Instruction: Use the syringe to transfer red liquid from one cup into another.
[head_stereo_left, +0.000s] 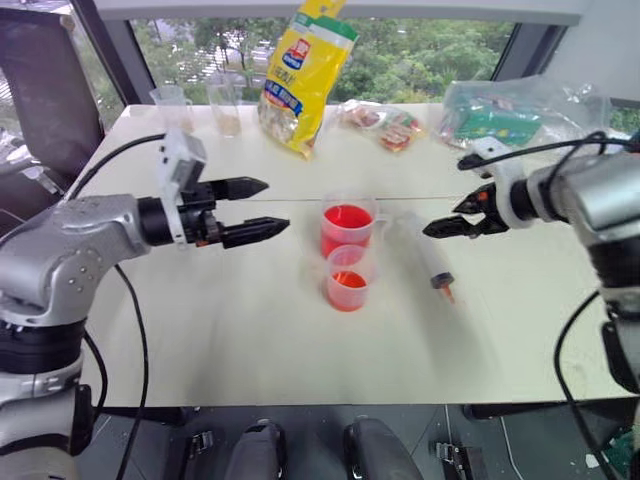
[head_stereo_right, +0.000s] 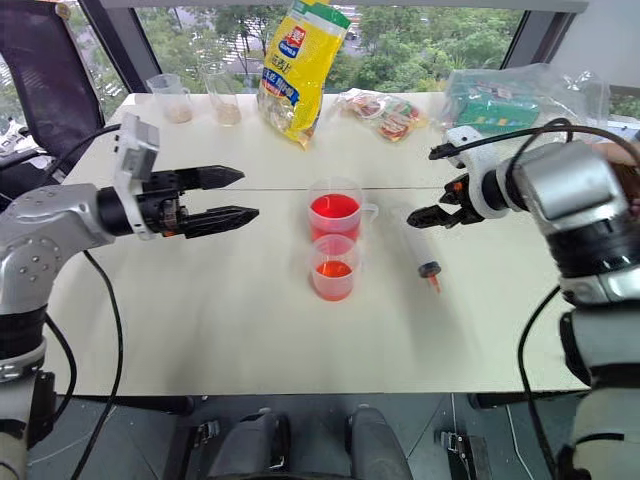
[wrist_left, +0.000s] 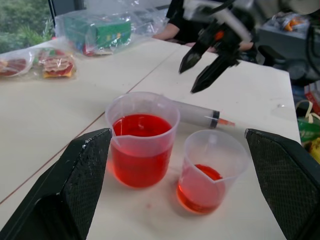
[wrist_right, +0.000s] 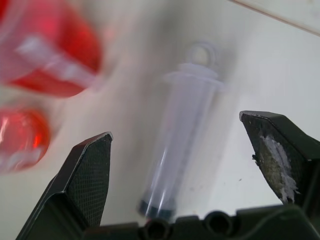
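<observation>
My right gripper (head_stereo_left: 452, 218) hangs over the table with its fingers spread wide, holding nothing. Through the right wrist camera the syringe (wrist_right: 180, 140) lies flat on the table between the two black fingers, dark seal toward the camera, ring end away. In the head view the syringe (head_stereo_left: 425, 255) rests just right of the cups, its orange tip pointing toward me.

My left gripper (head_stereo_left: 255, 208) is level above the table, left of the cups, fingers parted and empty, pointing toward them. Its wrist camera frames both cups between the finger pads (wrist_left: 80, 185).

Now the containers. The taller handled cup (head_stereo_left: 346, 226) stands upright at the middle of the table, roughly half full of red liquid (wrist_left: 140, 155). The shorter cup (head_stereo_left: 348, 277) stands upright just in front of it, nearly touching, with a shallower pool of red at its bottom (wrist_left: 200, 192).

Further out, at the far edge by the window, two small clear cups (head_stereo_left: 172, 103) stand on the left, each with something pale at the bottom. A yellow bag (head_stereo_left: 303, 75) stands beside them, then flat snack packets (head_stereo_left: 383, 125), then a clear plastic bag with a green box inside (head_stereo_left: 505, 115) on the right.
</observation>
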